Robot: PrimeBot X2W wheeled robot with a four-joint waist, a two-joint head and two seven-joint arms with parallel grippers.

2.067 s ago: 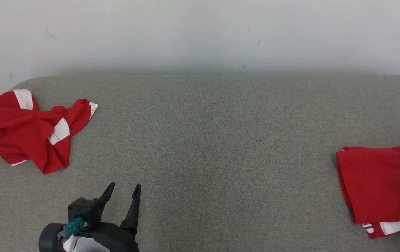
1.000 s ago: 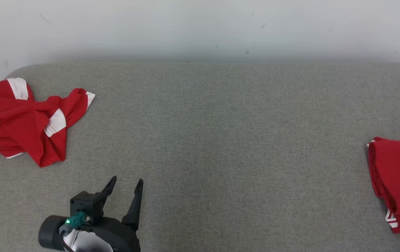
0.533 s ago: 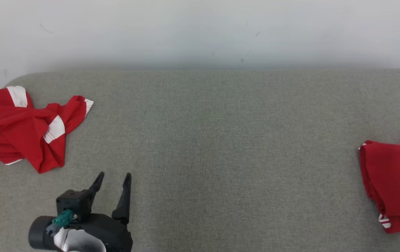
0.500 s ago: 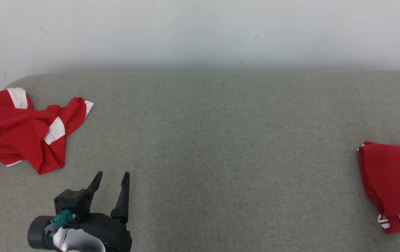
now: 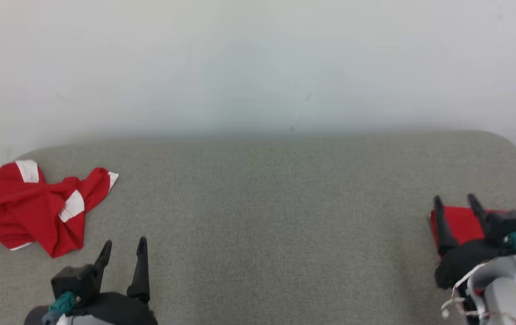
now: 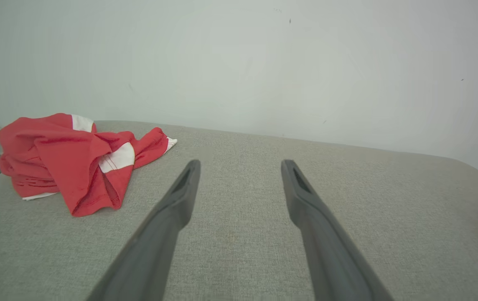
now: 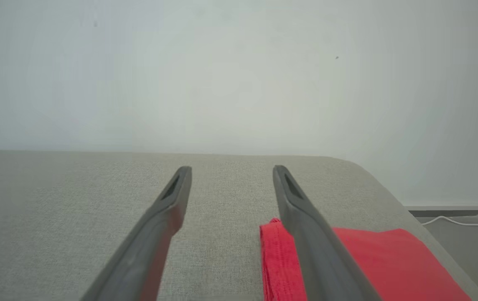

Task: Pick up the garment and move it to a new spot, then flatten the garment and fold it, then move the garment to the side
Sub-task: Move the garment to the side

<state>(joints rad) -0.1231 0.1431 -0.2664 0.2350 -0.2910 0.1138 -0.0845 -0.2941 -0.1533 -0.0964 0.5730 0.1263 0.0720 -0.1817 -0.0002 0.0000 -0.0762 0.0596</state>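
Grey woven-fabric surface [image 5: 267, 216] in front of me, with rounded far corners at 11 and 1 o'clock and an even, unwrinkled cloth. Two items lie directly on it, well apart. (a) At my 9 o'clock, near the left edge: a crumpled red garment [image 5: 28, 203] with white bands, heaped in loose folds, one tip pointing toward 2 o'clock. (b) At my 3 o'clock, near the right edge: a folded red garment [image 5: 458, 223], lying flat, its stacked layers showing along the side that faces 9 o'clock.
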